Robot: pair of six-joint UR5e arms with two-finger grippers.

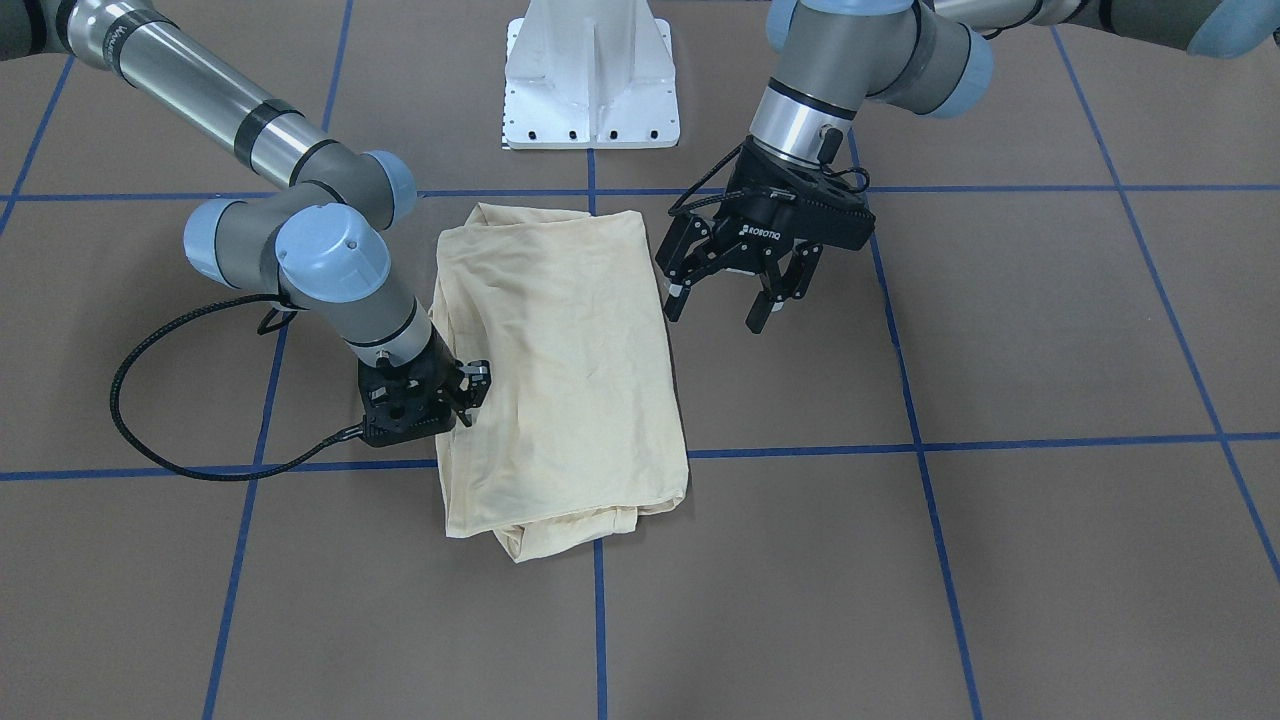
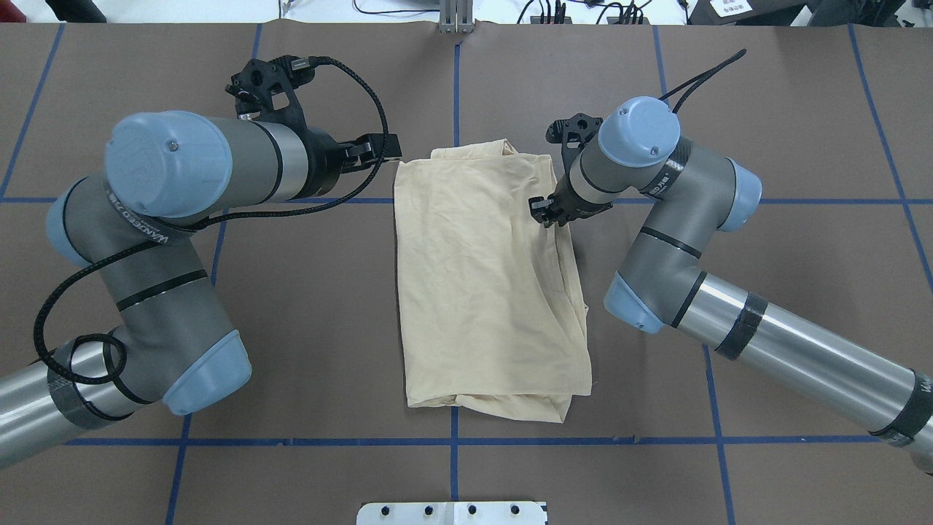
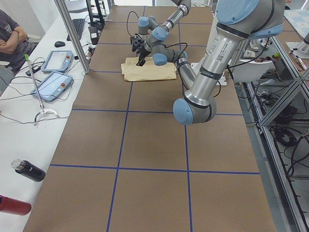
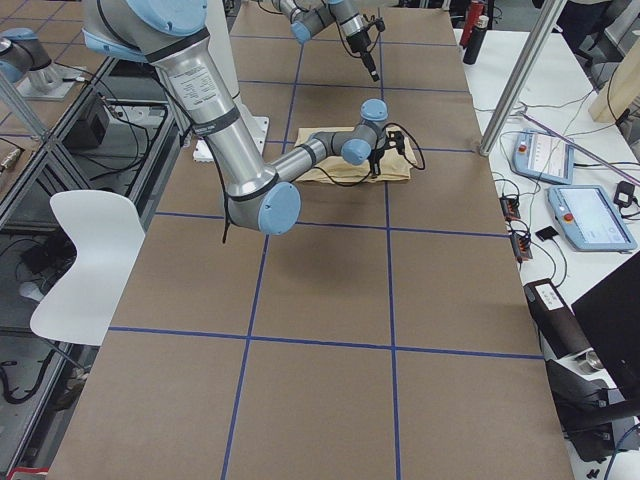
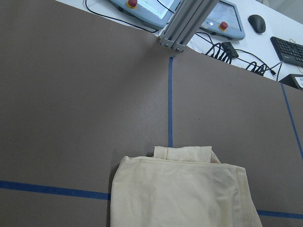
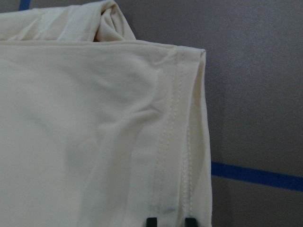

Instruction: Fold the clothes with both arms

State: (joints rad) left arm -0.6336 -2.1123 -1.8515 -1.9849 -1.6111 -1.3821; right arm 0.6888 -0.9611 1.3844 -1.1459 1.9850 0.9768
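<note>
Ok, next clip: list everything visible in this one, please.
T-shirt: one, cream-yellow, folded, table centre.
Table: one, brown, blue tape grid.
Pedestal base: one, white, robot's side.
Control tablets: two, grey-blue, side bench.
Bottles: two, black and red, same bench.
Chair: one, white, beside table.
Person: one, arms folded, by bench.
Arms: two, grey-silver, blue caps.
Left gripper: black, open, beside T-shirt.
Right gripper: black, closing on T-shirt's edge.
</note>
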